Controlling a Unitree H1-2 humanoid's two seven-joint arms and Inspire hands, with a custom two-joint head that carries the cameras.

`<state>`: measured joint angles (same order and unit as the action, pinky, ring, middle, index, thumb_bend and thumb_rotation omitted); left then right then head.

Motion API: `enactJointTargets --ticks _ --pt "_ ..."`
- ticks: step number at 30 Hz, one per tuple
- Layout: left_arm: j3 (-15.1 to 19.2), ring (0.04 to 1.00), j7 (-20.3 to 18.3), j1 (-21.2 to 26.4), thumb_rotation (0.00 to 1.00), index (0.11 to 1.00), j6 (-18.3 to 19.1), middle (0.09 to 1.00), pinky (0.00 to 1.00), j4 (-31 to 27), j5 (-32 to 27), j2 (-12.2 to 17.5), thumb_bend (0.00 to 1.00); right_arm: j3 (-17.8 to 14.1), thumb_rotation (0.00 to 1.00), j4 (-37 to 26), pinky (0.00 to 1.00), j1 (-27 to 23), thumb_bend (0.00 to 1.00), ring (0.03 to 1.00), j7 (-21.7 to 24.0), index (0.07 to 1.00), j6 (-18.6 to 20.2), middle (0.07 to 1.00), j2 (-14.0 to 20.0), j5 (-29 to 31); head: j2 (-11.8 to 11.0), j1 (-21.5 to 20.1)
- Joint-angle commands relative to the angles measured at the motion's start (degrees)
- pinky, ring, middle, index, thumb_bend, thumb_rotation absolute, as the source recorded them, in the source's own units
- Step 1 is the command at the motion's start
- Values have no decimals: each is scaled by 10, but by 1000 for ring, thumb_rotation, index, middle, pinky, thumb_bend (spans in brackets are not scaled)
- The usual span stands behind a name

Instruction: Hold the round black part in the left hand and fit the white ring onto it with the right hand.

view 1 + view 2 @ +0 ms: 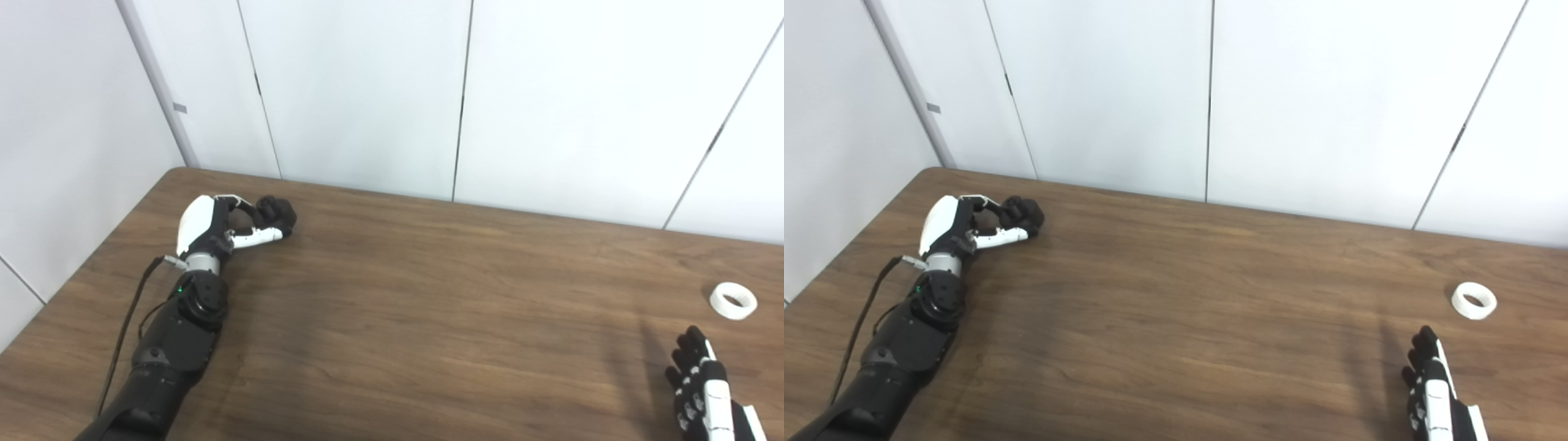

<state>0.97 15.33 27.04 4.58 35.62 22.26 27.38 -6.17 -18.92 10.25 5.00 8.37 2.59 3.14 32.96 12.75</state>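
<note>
At the far left of the wooden desk [392, 294], the left hand [229, 223] is clenched around the round black part [277, 212], while the right hand [704, 383], fingers straight and holding nothing, hovers just short of the white ring [733, 300] lying flat at the desk's right.

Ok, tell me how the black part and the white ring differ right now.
The round black part is dark and gripped by the left hand at the table's far left; the white ring is pale and lies free near the right edge, beyond the open right hand. Both are small and round.
</note>
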Motion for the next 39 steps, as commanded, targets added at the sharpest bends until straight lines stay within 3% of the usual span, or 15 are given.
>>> enactJointTargets --ticks 1,8,15,18,21,25,39 --pt "-3 836 8 14 43 483 -13 758 804 -21 8 13 520 1 1000 -4 1000 29 368 1000 2 984 -26 992 13 1 1 0" --pt "-18 842 10 -14 44 484 -26 756 809 -74 24 13 521 1 1000 -4 1000 30 371 1000 3 982 -27 992 11 6 3 -4" --pt "-41 849 3 -57 46 485 -16 761 811 -169 60 -2 520 2 1000 -2 1000 29 366 1000 1 982 -27 992 8 6 5 -12" --pt "-59 855 3 -75 46 485 -12 759 903 -212 94 -10 519 5 1000 -1 1000 29 365 1000 1 991 -26 996 8 3 6 -17" --pt "-73 867 -7 -93 48 485 -4 762 957 -261 120 -20 519 7 1000 -1 1000 29 384 1000 0 991 -25 992 9 -3 6 -22" --pt "-91 863 -19 -116 49 485 -12 764 958 -318 150 -34 519 10 1000 2 1000 29 393 1000 -1 986 -28 992 6 -6 8 -31" --pt "-141 843 -46 -178 55 484 -26 753 942 -432 215 -98 519 23 1000 14 1000 27 446 999 -8 979 -39 982 1 -25 19 -78"
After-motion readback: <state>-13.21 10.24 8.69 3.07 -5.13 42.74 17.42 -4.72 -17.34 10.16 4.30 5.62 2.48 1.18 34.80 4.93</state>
